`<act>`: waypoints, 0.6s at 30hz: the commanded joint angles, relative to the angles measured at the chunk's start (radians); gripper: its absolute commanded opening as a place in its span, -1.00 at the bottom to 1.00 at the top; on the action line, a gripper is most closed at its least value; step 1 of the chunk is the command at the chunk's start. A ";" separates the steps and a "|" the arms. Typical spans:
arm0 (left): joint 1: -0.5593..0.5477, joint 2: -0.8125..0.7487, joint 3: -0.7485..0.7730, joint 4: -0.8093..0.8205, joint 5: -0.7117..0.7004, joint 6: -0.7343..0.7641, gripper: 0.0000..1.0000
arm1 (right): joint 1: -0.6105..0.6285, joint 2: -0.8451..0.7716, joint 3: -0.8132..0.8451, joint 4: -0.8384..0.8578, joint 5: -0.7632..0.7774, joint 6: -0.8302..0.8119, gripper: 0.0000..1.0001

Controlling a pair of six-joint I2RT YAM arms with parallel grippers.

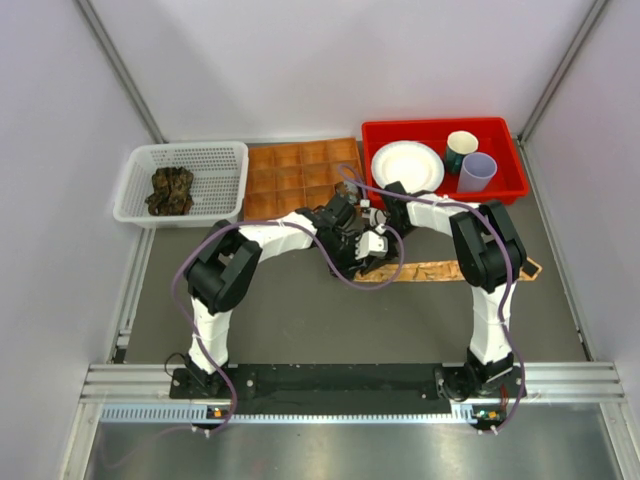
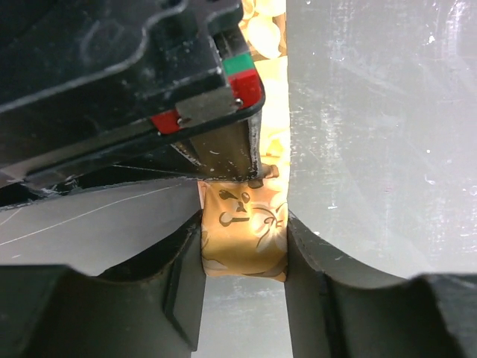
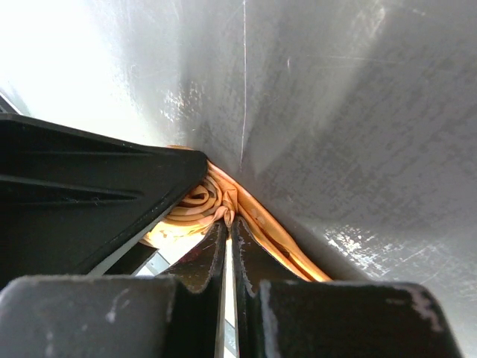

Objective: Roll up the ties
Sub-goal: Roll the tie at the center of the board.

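Left wrist view showed the left end effector (image 2: pixel 244 250) clamped across the width of the tan-orange tie (image 2: pixel 246 231); the right end effector (image 3: pixel 228 224), closed tight, pinched its coiled end. From both, the unrolled length ran rightward along the counter (image 1: pixel 300 320), lying nearer the right arm (image 1: pixel 485 250).

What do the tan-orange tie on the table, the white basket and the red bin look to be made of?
Tan-orange patterned necktie: woven fabric with a slight sheen, probably silk or polyester; it folds softly and carries a printed motif. White lattice basket: moulded plastic, going by the regular perforated walls. Red rectangular bin: rigid plastic, smooth glossy rim.
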 commanded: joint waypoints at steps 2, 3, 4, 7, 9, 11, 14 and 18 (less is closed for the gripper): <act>0.001 -0.049 0.037 -0.029 0.080 -0.016 -0.12 | 0.019 0.060 -0.015 0.016 0.129 -0.056 -1.00; 0.000 -0.048 0.042 -0.026 0.094 -0.023 -0.12 | 0.020 0.059 -0.015 0.016 0.127 -0.056 -1.00; -0.003 -0.045 0.049 -0.023 0.105 -0.026 -0.11 | 0.020 0.059 -0.015 0.016 0.126 -0.056 -1.00; -0.028 -0.023 0.054 0.006 0.102 -0.053 -0.11 | 0.019 0.057 -0.017 0.021 0.121 -0.052 -1.00; -0.038 0.001 0.066 0.023 0.080 -0.066 -0.11 | 0.019 0.057 -0.018 0.024 0.113 -0.048 -1.00; -0.046 0.029 0.077 0.024 0.066 -0.076 -0.11 | 0.019 0.057 -0.017 0.025 0.112 -0.048 -1.00; -0.049 0.053 0.074 0.029 0.042 -0.079 -0.11 | 0.019 0.057 -0.015 0.025 0.104 -0.046 -1.00; -0.052 0.090 0.073 -0.003 0.007 -0.062 -0.15 | 0.020 0.049 -0.013 0.031 0.070 -0.043 -1.00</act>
